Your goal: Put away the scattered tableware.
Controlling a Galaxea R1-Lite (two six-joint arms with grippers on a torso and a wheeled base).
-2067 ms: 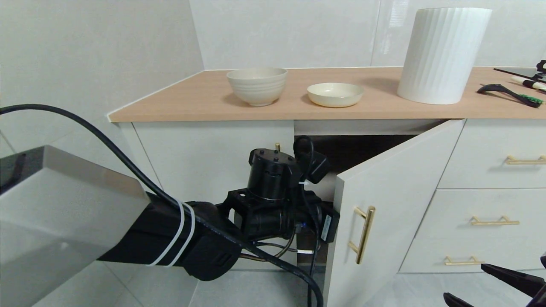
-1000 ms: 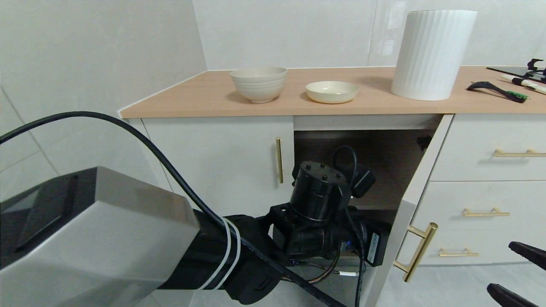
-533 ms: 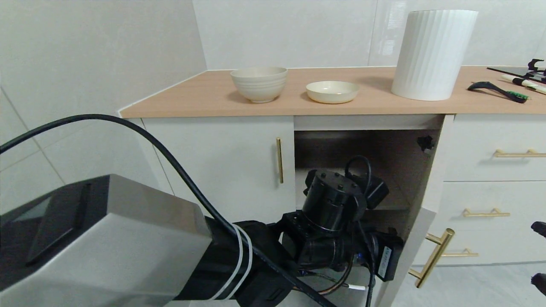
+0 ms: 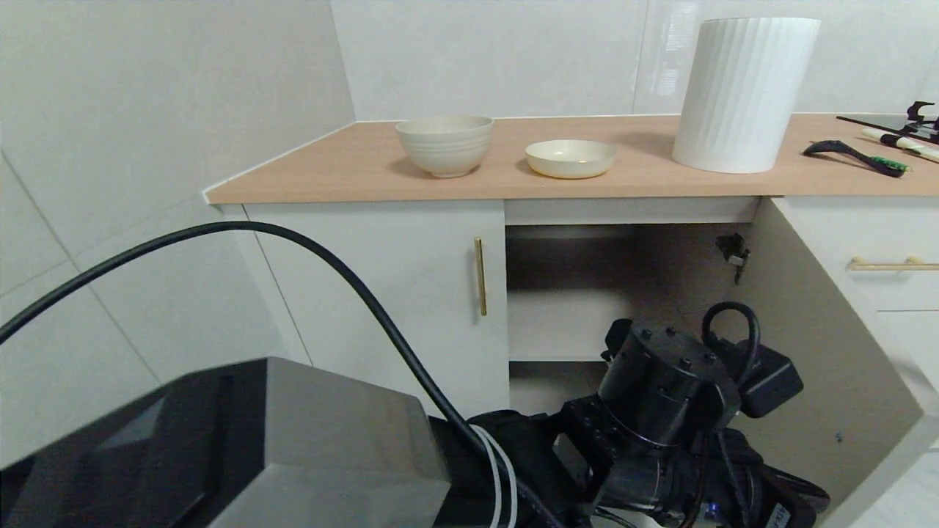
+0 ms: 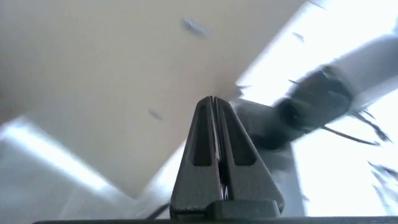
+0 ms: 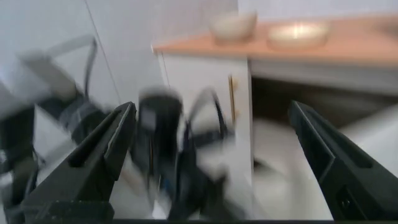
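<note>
- Left end effector (image 5: 211, 102): fingers pressed together, nothing between them. It sits low, close against the pale inner face of the open cupboard door (image 4: 829, 367).
- Right end effector (image 6: 211, 115): fingers spread wide, nothing held. It faces the cupboard front and the desk from farther out.
- Bowl (image 4: 444, 144): cream, ribbed, upright on the desk (image 4: 330, 172), toward the desk's left end and about midway between its front and back edges.
- Shallow dish (image 4: 571, 158): cream, upright, just right of the bowl but not touching it. It stands above the left part of the cupboard opening.
- Cupboard opening (image 4: 609, 293): door swung well out to the right, with a pale shelf (image 4: 579, 326) showing inside.
- Bearing: both pieces lie above and beyond my left end effector, on the desk top. The shelf lies directly below the dish.
- Long axis: neither piece has one. Both are round with the rim up, so I judge a grip on the rim works from any side.
- Nearer arm: my left arm is closer in but low and closed. My right end effector is spread ready, though from these views I cannot tell which reaches the dish sooner.
- Other stock: a tall white ribbed container (image 4: 744, 94) right of the dish, and dark utensils (image 4: 855, 156) at the desk's right end.
</note>
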